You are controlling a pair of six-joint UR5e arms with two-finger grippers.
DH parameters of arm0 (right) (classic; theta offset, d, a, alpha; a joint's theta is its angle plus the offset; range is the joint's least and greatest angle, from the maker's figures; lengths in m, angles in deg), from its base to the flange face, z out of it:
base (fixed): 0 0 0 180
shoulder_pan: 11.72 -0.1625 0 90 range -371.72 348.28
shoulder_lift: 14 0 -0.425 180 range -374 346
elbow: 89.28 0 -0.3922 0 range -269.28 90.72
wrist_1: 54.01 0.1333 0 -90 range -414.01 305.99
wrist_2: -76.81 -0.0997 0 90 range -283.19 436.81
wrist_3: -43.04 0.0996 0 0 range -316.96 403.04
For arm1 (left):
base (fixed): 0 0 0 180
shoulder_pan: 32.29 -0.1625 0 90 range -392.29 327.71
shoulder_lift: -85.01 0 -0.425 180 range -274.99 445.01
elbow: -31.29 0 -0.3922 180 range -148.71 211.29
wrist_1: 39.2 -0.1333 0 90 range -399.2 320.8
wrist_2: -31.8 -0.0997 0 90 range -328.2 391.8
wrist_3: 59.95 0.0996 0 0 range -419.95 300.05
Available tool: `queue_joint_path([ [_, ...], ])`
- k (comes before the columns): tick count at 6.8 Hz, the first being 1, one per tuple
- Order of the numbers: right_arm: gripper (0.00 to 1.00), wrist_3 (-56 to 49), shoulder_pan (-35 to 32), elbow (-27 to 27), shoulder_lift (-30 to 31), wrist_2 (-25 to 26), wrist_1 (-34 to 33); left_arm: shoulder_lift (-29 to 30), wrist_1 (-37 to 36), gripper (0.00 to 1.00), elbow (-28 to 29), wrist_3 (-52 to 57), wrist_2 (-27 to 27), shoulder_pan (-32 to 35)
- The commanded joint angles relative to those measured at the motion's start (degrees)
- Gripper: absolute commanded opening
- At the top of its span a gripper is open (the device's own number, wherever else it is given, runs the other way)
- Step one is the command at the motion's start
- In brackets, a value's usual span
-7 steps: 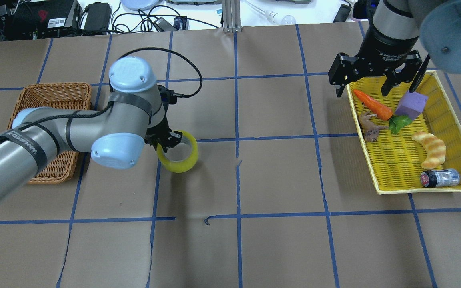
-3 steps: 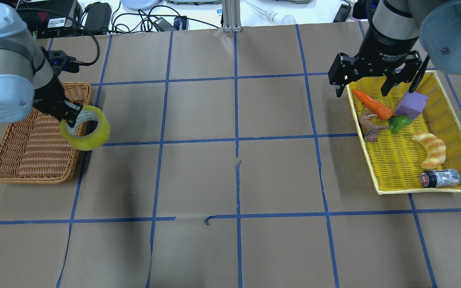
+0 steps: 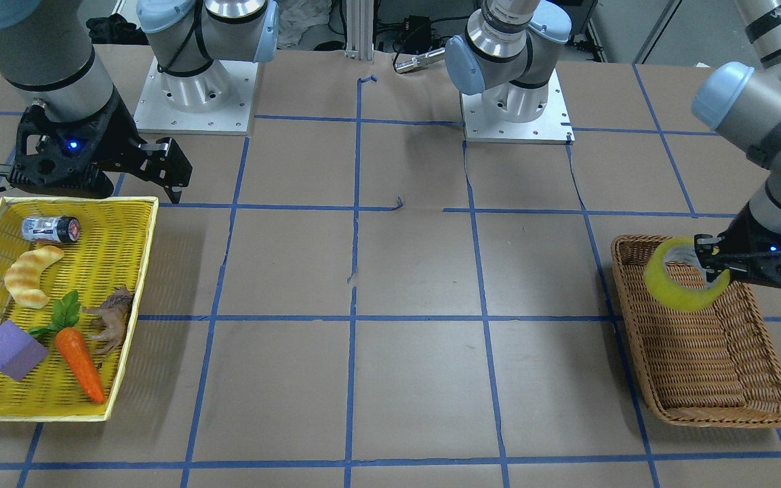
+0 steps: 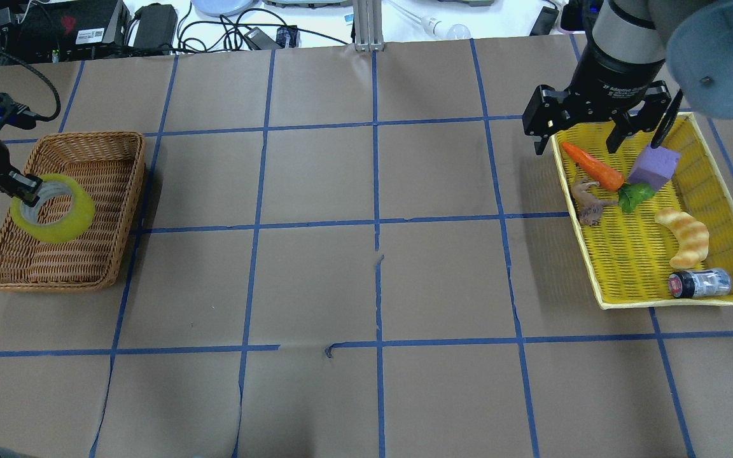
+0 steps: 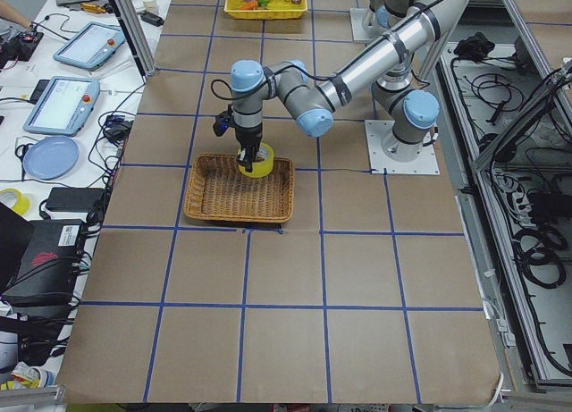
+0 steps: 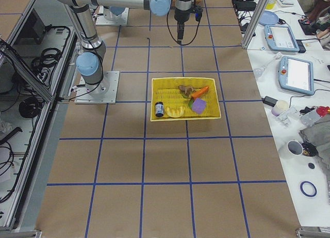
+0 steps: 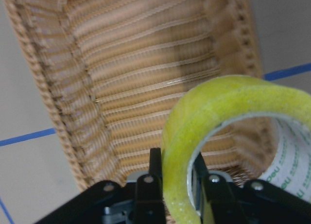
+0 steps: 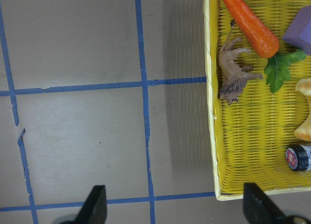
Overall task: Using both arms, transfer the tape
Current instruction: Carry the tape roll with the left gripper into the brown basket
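The yellow tape roll [image 4: 62, 234] hangs over the wicker basket [image 4: 139, 166] at the table's left end. My left gripper [image 4: 23, 188] is shut on the roll's wall, one finger inside the ring and one outside. The left wrist view shows the tape [image 7: 214, 112] between the fingers [image 7: 154, 173] with the basket [image 7: 73, 112] floor below. The front view shows the tape [image 3: 668, 293] near the basket's [image 3: 634, 332] robot-side end. My right gripper [image 4: 576, 145] is open and empty above the far left corner of the yellow tray [image 4: 659, 305].
The tray holds a carrot [image 4: 592, 166], a purple block [image 4: 653, 166], a lion toy [image 4: 589, 202], a croissant toy [image 4: 684, 236] and a small can [image 4: 700, 283]. Brown paper with blue tape lines covers the table. Cables and devices lie beyond the far edge.
My left arm has swung left, carrying the tape from the table's centre-left to over the basket. The right arm has not moved.
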Motion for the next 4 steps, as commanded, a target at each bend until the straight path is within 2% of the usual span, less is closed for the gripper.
queue_joint_path([
  [1,1.0,0.08,0.0,0.01,0.0,-0.07,-0.03,4.45,-7.44,0.0,-1.84,1.54,2.96,-1.77],
  [2,1.0,0.08,0.0,0.01,0.09,-0.07,-0.03,5.6,-10.18,0.07,-4.21,1.54,5.42,-1.77],
  [3,1.0,0.08,0.0,0.01,0.09,-0.16,-0.03,5.61,-11.95,0.33,-5.88,1.54,6.57,-1.68],
  [4,1.0,0.08,0.0,0.01,0.09,-0.24,-0.03,5.52,-12.66,0.99,-5.64,1.45,6.67,-1.77],
])
